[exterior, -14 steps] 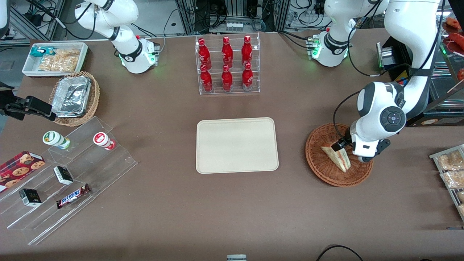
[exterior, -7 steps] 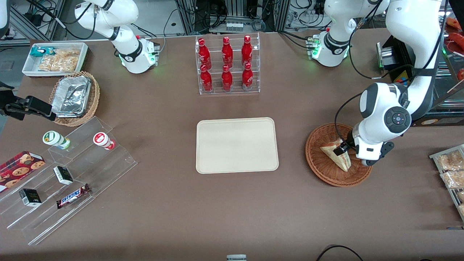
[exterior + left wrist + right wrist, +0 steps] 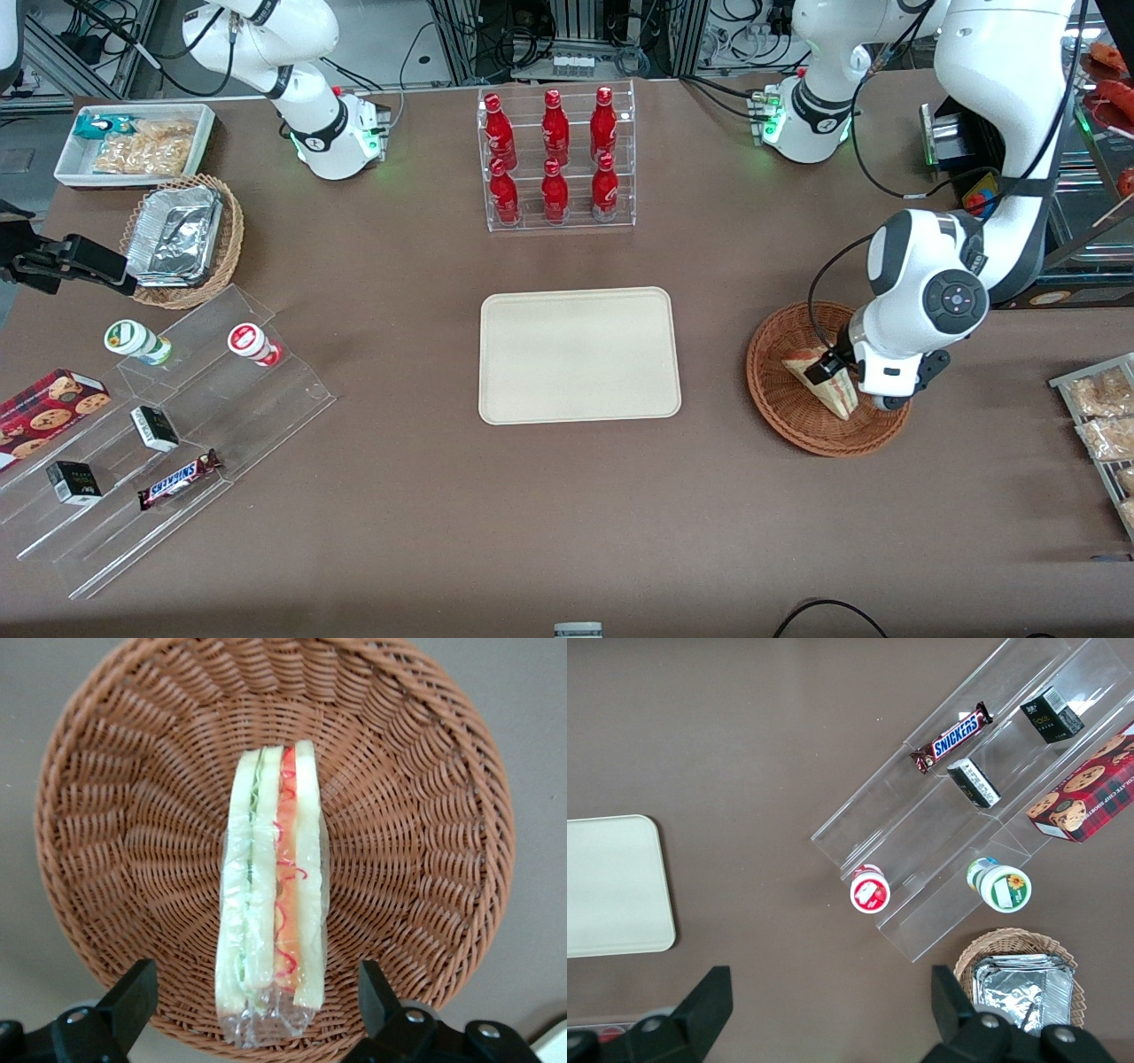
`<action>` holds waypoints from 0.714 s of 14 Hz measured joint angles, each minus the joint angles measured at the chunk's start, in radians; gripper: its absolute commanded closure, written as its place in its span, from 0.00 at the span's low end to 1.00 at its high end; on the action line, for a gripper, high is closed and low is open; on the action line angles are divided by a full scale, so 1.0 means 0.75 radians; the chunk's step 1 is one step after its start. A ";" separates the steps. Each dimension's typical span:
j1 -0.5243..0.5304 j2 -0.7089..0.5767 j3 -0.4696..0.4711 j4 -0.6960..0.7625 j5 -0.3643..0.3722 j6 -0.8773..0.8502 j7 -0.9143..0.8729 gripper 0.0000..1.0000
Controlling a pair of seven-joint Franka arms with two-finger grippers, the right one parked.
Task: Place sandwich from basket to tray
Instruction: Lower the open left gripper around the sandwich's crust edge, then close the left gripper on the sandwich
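While the sandwich lies in the basket, open jaws hover above it.

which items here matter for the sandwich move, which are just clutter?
Job:
- sandwich, lying in the basket
- tray
- left end effector, open, hovering above the sandwich

Clutter:
- red bottles
- foil trays
- Snickers bar
- cookie box

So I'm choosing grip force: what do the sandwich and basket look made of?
Sandwich: soft pale bread, seemingly in glossy clear film, crinkled at one end. Basket: stiff reddish-brown woven wicker, ribbed weave, possibly plastic. The hand hovers above the sandwich, fingers open.
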 measured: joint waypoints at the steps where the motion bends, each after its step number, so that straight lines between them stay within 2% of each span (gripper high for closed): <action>1: -0.004 0.008 0.000 0.000 0.000 0.006 -0.001 0.00; 5: -0.008 0.024 0.001 -0.001 0.000 0.027 -0.002 0.01; 7: -0.008 0.040 0.001 -0.003 0.000 0.037 -0.002 0.07; 8: -0.008 0.049 0.002 -0.003 0.000 0.041 -0.002 0.15; 9: -0.008 0.057 0.002 -0.003 0.000 0.043 -0.002 0.35; 10: -0.008 0.062 0.003 -0.003 0.000 0.044 -0.003 0.49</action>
